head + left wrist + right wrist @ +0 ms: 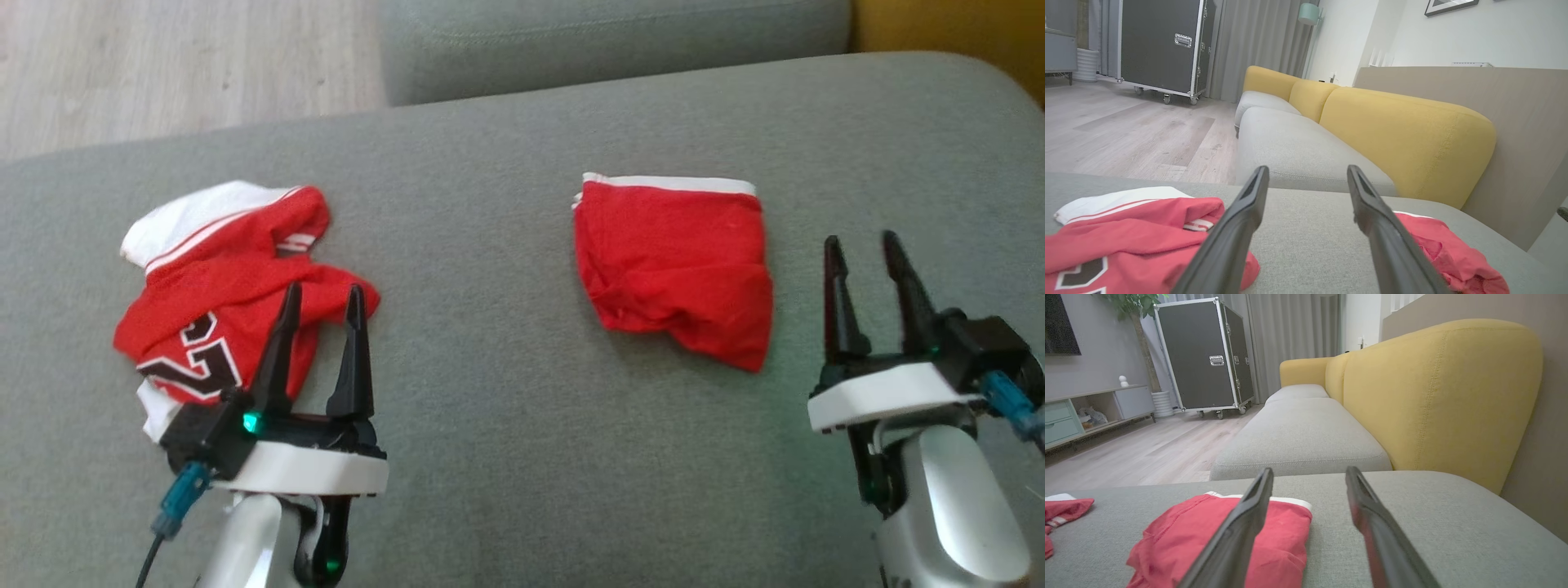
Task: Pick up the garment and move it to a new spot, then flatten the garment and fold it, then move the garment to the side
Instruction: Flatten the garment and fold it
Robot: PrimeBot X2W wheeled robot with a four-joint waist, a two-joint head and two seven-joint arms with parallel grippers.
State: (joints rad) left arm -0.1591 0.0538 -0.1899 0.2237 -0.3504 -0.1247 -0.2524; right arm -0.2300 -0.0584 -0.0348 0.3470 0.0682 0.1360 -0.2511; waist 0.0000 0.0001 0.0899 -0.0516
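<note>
Red jersey crumpled, red white-banded garment folded squarish on grey woven cushion; left hand, right hand agape, empty.

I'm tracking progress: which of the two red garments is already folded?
The plain red garment, white-edged on one side, lies as a compact block; the numbered jersey lies crumpled in a heap.

Grey sofa seat with yellow backrest; beyond the sofa, pale wood floor, black wheeled flight case, grey curtains.
</note>
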